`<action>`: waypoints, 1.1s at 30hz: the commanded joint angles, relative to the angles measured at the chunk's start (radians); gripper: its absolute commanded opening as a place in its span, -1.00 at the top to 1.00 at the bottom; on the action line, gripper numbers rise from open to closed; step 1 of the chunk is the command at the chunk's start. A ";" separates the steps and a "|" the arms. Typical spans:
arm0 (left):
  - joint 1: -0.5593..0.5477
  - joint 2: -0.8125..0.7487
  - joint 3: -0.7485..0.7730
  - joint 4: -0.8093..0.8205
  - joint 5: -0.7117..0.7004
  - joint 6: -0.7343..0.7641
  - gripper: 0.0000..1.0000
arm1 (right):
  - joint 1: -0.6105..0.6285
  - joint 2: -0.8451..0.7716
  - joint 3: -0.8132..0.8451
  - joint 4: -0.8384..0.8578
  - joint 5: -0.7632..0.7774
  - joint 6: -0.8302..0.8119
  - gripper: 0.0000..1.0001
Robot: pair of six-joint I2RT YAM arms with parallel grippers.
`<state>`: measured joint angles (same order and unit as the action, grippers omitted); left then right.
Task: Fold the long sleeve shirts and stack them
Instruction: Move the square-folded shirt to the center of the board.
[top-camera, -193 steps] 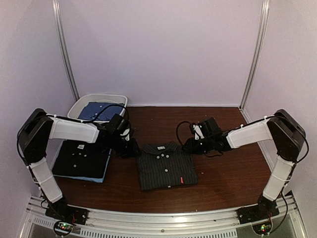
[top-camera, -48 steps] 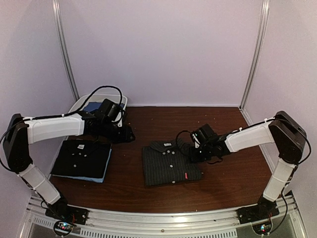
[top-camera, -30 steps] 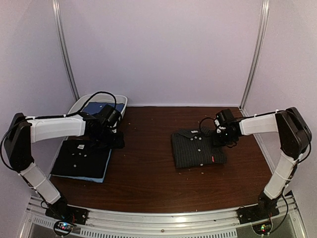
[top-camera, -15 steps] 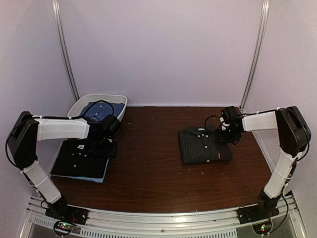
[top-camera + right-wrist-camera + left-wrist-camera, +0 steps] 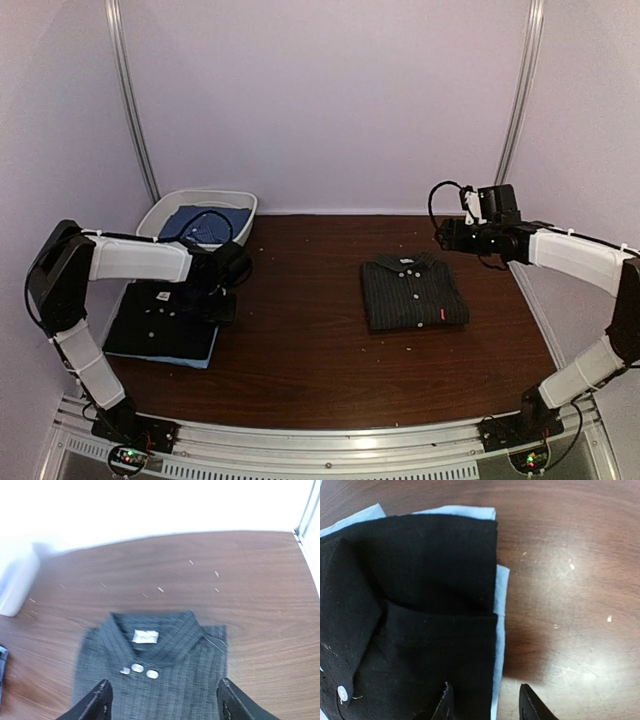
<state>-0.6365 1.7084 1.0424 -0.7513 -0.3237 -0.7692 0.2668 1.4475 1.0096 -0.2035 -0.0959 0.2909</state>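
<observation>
Dragged pinstripe shirt rightward; released, with right gripper spread wide. Keeps left gripper half-spread over black shirt edge. Handles soft, limp: pinch folded edges.

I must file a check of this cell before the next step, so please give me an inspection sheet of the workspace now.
Surface: glossy brown wooden table.
Job's things: folded dark charcoal pinstriped shirt right of centre; folded black shirt stacked on light blue shirt, left; blue shirt in white oval plastic tub.
Clutter: small pale specks on table.
Grippers: left gripper low, jaws apart astride the stack's edge; right gripper raised, jaws open, empty.
Cables: black cable loops at both wrists.
Surroundings: pale walls, metal corner posts.
</observation>
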 commanded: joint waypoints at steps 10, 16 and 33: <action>-0.039 0.157 0.088 -0.102 -0.147 -0.037 0.07 | -0.004 -0.275 -0.111 0.248 -0.215 0.172 -0.94; -0.049 0.229 0.120 -0.153 -0.205 -0.066 0.20 | -0.005 -0.331 -0.148 0.290 -0.201 0.216 -1.00; -0.093 0.257 0.239 -0.163 -0.141 -0.042 1.00 | -0.018 -0.308 -0.130 0.232 -0.215 0.170 -1.00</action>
<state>-0.6991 1.9526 1.2057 -0.9260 -0.5636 -0.8246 0.2565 1.1316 0.8722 0.0334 -0.2890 0.4915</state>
